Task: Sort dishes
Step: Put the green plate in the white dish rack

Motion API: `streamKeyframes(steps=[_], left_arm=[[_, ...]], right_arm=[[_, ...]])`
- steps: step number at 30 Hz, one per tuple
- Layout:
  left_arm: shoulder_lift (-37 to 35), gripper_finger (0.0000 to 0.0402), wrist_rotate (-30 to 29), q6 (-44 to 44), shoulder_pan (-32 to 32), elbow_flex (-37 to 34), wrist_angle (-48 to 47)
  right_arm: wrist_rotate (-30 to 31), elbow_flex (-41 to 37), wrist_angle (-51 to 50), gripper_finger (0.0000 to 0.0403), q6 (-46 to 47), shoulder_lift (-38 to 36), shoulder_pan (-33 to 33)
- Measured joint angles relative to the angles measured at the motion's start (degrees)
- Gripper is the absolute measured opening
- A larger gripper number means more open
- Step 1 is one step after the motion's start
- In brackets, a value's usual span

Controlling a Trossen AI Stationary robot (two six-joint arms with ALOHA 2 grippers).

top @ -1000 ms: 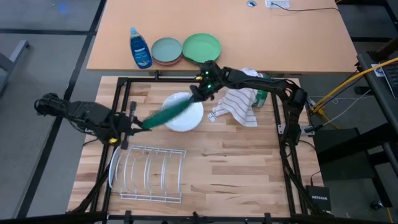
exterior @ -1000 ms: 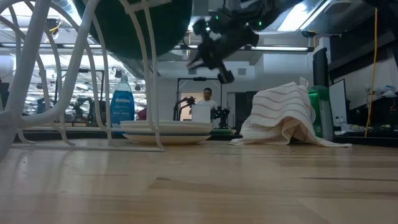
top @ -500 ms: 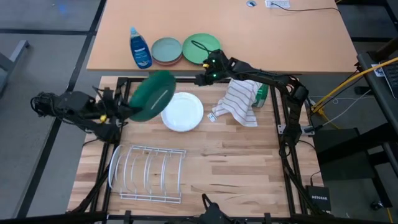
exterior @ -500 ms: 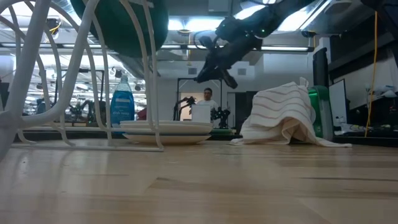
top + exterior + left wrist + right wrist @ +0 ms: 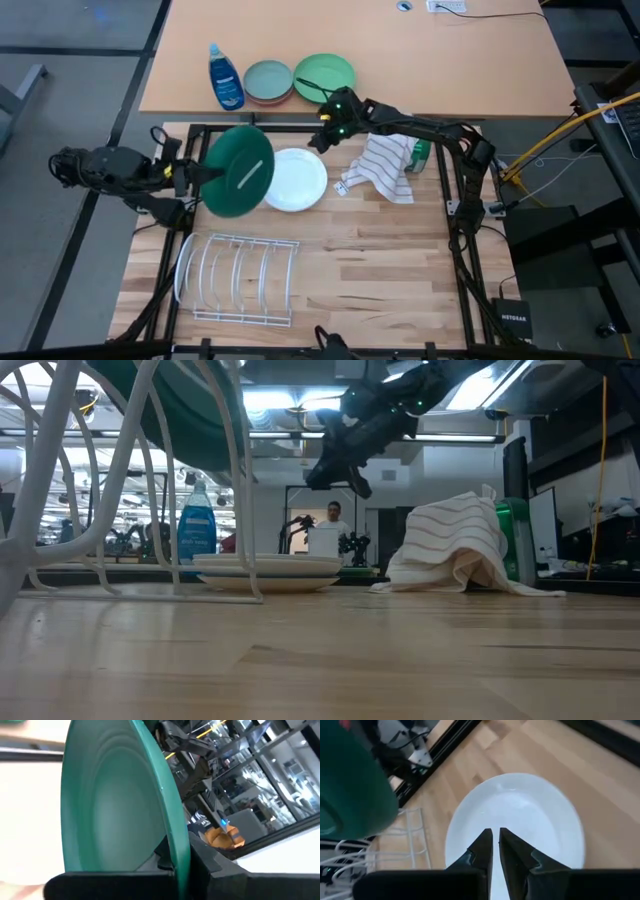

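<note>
Dark green plate [image 5: 237,170]: smooth, satin sheen, faint concentric rings on face.
White plates [image 5: 295,180]: smooth, glossy glaze, soft highlights.
Dish rack [image 5: 240,278]: white coated wire, smooth.
Tabletop [image 5: 380,260]: light wood planks, visible grain, low sheen.
Towel [image 5: 384,166]: soft woven cloth, white with thin dark stripes, crumpled, matt.
Soap bottle [image 5: 225,78]: translucent blue plastic, glossy.
Right gripper [image 5: 494,851] fingers [image 5: 481,851]: black matt plastic.
Frame at tabletop edges [image 5: 459,215]: black metal, matt.
</note>
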Motion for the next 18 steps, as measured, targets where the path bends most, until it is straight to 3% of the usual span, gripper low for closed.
streamKeyframes(steps=[8,18], left_arm=[[0.78,0.0007,-5.82,-2.13,-2.2,8.05,-4.92],[5.65,0.0007,-4.58,-19.71,-6.4,16.9,-28.46]], right_arm=[[-0.54,0.0,-0.11,0.0037,-4.77,0.0,2.23],[-0.62,0.04,-0.11,0.0037,-8.96,0.0,3.16]])
